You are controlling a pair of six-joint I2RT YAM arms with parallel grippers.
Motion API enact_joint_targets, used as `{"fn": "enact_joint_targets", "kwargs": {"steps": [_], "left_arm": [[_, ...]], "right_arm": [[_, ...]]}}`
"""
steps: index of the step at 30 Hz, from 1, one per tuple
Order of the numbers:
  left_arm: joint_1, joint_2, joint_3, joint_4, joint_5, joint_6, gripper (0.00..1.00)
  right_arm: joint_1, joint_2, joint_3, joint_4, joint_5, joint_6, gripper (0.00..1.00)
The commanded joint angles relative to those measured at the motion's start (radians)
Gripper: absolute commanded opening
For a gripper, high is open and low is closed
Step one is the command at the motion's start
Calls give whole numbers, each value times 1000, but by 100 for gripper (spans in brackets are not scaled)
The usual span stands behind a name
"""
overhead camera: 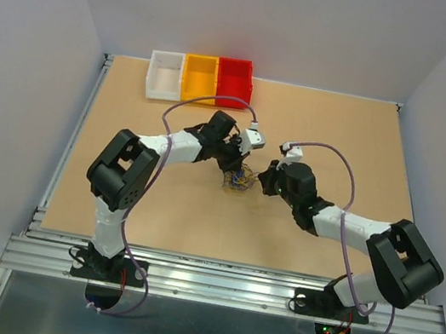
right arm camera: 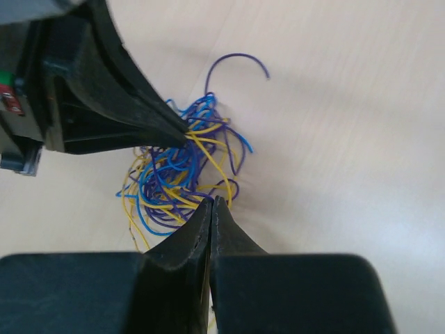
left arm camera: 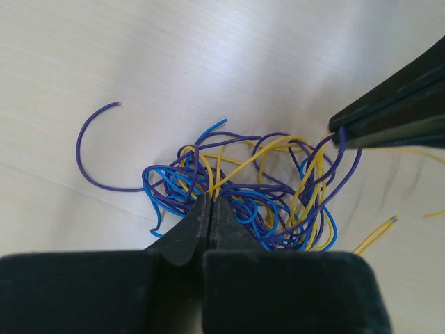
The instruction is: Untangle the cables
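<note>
The cables are one small tangle of thin blue, purple and yellow wires on the tan tabletop, between the two grippers. In the left wrist view my left gripper is shut with its tips in the near edge of the tangle, pinching strands. My right gripper comes in from the upper right, shut on strands at the tangle's far side. In the right wrist view my right gripper is shut on a purple strand of the tangle, with my left gripper opposite. A purple end curls out free.
White, yellow and red bins stand in a row at the table's far edge. A metal rail runs along the near edge. Grey walls close in both sides.
</note>
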Motion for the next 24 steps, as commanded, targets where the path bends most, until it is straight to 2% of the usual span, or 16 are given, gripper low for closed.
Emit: {"fn": "enact_joint_targets", "kwargs": {"steps": [1, 3, 10, 12, 17, 18, 19, 20, 21, 22, 24], "left_arm": [[61, -151, -38, 68, -47, -59, 0], [127, -211, -62, 119, -48, -99, 0], [337, -338, -143, 295, -36, -322, 0], [372, -357, -165, 331, -19, -345, 0], [356, -371, -174, 328, 81, -319, 0], [342, -374, -176, 328, 93, -311, 0], [328, -379, -180, 320, 120, -287, 0], [314, -380, -182, 315, 134, -270, 0], [297, -385, -184, 306, 143, -253, 0], [247, -394, -190, 282, 144, -204, 0], [196, -403, -196, 262, 144, -160, 0]], "right_arm": [[-9, -99, -36, -32, 241, 50, 0], [-23, -138, -67, -60, 353, 83, 0], [-86, -383, -189, -106, 542, 194, 1], [-89, -475, -217, -109, 550, 200, 1], [-91, -587, -266, -106, 460, 156, 1], [-89, -596, -271, -94, 420, 118, 11], [-89, -604, -282, -71, 310, 94, 24], [-90, -610, -303, -7, 242, 73, 56], [-91, -609, -315, 28, 170, 54, 66], [-91, -604, -323, 61, 39, 25, 70], [-91, -575, -332, 145, -72, -4, 75]]}}
